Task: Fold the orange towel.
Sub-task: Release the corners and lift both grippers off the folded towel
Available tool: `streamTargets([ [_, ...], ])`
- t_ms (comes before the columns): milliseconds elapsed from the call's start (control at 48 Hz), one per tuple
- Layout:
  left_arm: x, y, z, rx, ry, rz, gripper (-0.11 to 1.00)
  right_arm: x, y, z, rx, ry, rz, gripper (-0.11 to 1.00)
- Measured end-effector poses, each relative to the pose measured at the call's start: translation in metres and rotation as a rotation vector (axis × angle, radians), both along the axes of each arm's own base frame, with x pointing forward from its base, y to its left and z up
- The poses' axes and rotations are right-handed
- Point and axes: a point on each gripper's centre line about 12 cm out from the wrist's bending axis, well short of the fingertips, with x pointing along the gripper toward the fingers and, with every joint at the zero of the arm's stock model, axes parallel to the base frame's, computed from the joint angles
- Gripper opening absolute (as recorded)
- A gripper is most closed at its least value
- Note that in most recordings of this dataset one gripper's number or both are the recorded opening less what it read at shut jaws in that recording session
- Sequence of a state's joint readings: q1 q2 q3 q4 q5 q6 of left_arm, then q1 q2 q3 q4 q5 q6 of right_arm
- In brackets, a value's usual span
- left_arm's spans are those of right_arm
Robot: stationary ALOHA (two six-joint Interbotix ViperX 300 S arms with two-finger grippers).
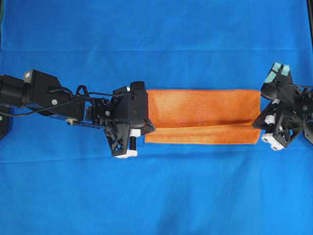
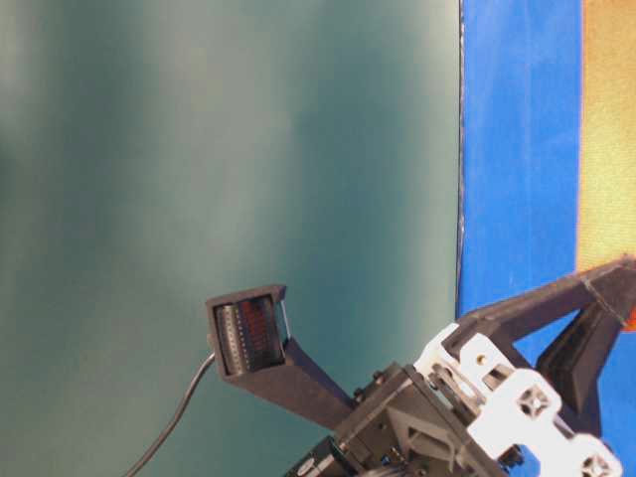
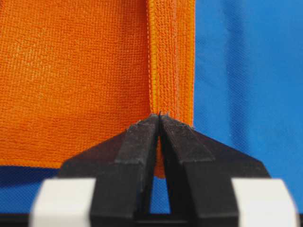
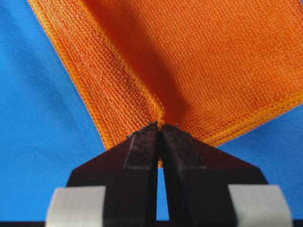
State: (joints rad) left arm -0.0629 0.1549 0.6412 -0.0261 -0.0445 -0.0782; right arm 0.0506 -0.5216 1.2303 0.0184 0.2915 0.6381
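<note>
The orange towel (image 1: 203, 116) lies folded on the blue sheet (image 1: 156, 196). Left gripper (image 3: 159, 118) and right gripper (image 4: 160, 125) each pinch a hem w/ jaws clenched, prob. to keep the top layer's edge taut.

We see our left arm's black gripper (image 3: 159, 124) reaching in at a downward slant from the left, jaws pinched together on a thin edge. Our right arm's black gripper (image 4: 160, 128) comes from the right, wrist rolled askew, its jaws likewise pressed together on an edge.
</note>
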Motion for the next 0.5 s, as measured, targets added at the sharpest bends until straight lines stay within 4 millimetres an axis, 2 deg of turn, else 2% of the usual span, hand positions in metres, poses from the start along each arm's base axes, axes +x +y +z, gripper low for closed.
streamTargets([
  [146,-0.001,0.0,-0.001,0.004,0.003,-0.003,0.41,0.001,0.0,0.0,0.001,-0.006,0.0,0.05],
  [271,-0.001,0.0,-0.002,0.013,0.004,-0.012,0.61,0.005,0.0,0.005,0.0,-0.034,0.002,0.43],
  [333,-0.001,0.003,-0.001,0.022,0.006,-0.014,0.64,0.007,0.0,0.007,-0.01,-0.047,0.013,0.59],
  [375,-0.001,0.005,0.001,0.027,0.005,-0.013,0.63,0.009,0.0,0.009,-0.021,-0.055,0.023,0.65],
  [500,-0.001,0.015,0.014,0.048,-0.025,-0.009,0.63,0.012,-0.001,0.016,-0.066,-0.088,0.062,0.61],
])
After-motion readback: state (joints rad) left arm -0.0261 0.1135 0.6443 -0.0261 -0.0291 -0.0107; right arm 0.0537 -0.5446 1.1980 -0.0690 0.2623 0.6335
